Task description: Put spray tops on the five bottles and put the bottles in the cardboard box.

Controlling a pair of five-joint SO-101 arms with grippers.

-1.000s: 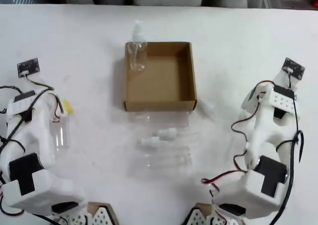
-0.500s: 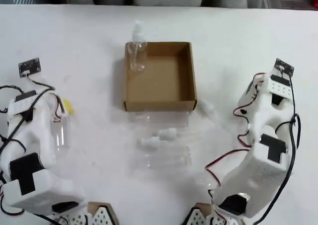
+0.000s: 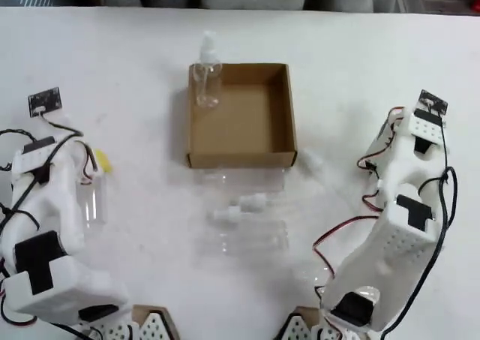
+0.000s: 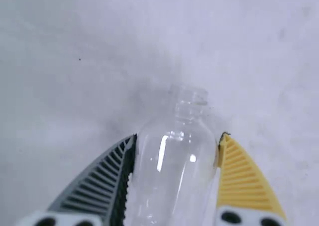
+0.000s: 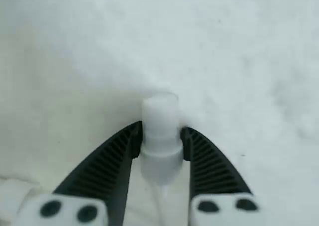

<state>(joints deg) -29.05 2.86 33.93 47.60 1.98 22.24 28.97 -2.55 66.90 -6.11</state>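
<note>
My left gripper [image 4: 174, 138] is shut on a clear bottle [image 4: 172, 161] with no top, its open neck pointing away from the wrist. In the high view that bottle [image 3: 94, 201] lies by the left arm, just near of the yellow finger [image 3: 101, 162]. Low over the white table, my right gripper [image 5: 160, 131] is shut on a white spray top [image 5: 159, 118]. The right arm [image 3: 409, 175] stands at the table's right side. The cardboard box [image 3: 281, 115] sits open at the centre, with a topped bottle [image 3: 206, 77] at its far left corner.
Between the box and the near edge lie clear bottles [image 3: 240, 179] [image 3: 247, 239] and loose spray tops [image 3: 251, 203] [image 3: 225, 215]. Another spray top [image 3: 311, 161] lies by the box's near right corner. Wires run along both arms.
The right arm has changed pose: its upper link now stretches out from the base toward the right, and its wrist shifted slightly. The left arm and its bottle have not moved.
</note>
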